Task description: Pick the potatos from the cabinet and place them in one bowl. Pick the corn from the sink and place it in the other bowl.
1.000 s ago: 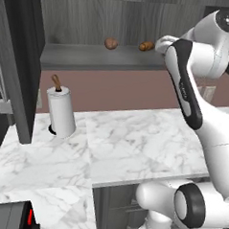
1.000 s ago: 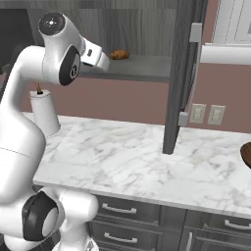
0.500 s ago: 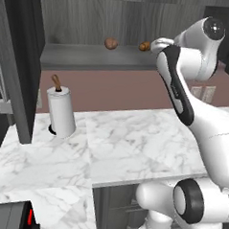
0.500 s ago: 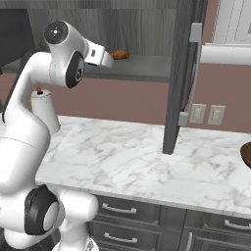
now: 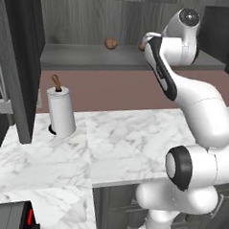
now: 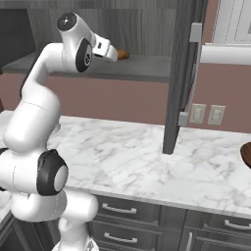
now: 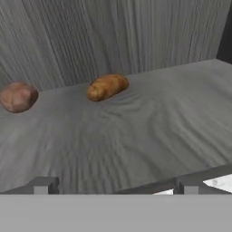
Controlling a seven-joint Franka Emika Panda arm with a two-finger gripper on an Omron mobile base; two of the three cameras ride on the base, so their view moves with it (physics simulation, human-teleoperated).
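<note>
Two potatos lie on the grey shelf of the open cabinet (image 5: 81,57). The rounder reddish-brown potato (image 7: 18,96) (image 5: 110,43) is to the left. The oblong orange-brown potato (image 7: 107,87) (image 6: 122,55) lies just beyond my hand, and in the left base view my arm partly covers it. My gripper (image 7: 115,186) is open at the shelf's front edge, short of both potatos, with nothing between its fingertips (image 7: 43,185). The dark brown bowl (image 6: 246,154) shows at the counter's far right edge. The corn, the sink and the other bowl are out of view.
An open dark cabinet door (image 6: 184,73) hangs over the marble counter (image 6: 147,157) right of my arm, another door (image 5: 16,57) on the left. A paper towel roll (image 5: 61,111) stands on the counter. Wall outlets (image 6: 206,113) and grey drawers (image 6: 117,208) are nearby.
My arm has swung in toward the cabinet shelf, bringing the hand closer to the oblong potato. The gripper has stayed open. The potatos have not moved.
</note>
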